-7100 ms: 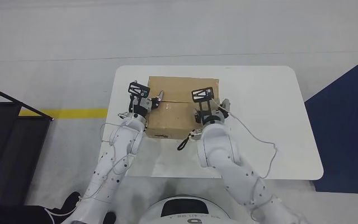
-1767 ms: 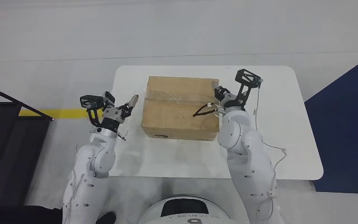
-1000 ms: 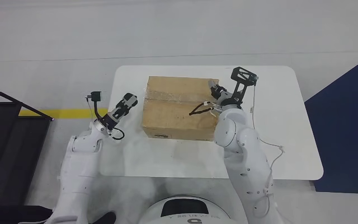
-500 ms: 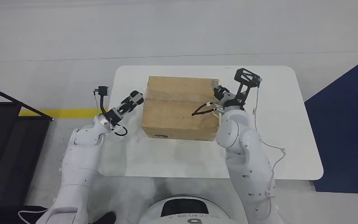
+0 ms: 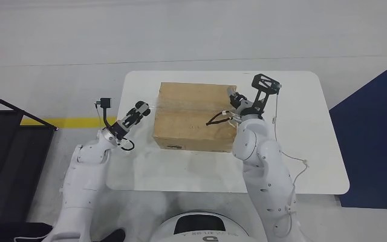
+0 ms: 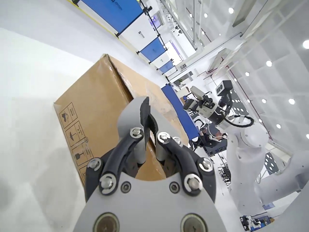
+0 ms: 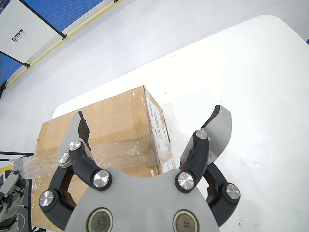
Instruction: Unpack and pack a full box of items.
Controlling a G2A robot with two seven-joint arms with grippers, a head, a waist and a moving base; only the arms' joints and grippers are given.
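**A:** From the top view we've got the cardboard box (image 5: 195,117) sitting closed in the middle of the white table (image 5: 302,133), a bit toward the far side. The left gripper (image 5: 141,109) is just beside the box's left end, and the right gripper (image 5: 233,97) is at its far right corner. We honestly can't read the jaws from up there, though.

**B:** The wrist views sort that out for us. In the left wrist view that gripper's jaws are pinched together with the loose end of the box's clear tape between them, pointing at the box. We also get the handling symbols (image 6: 72,131) printed on one side of it. In the right wrist view the jaws are spread wide and holding nothing, one over the box top and the other out over bare table past the right end.

**A:** Same view gives us the clear tape (image 7: 125,148) along the top seam and a white label (image 7: 159,126) on the right end.
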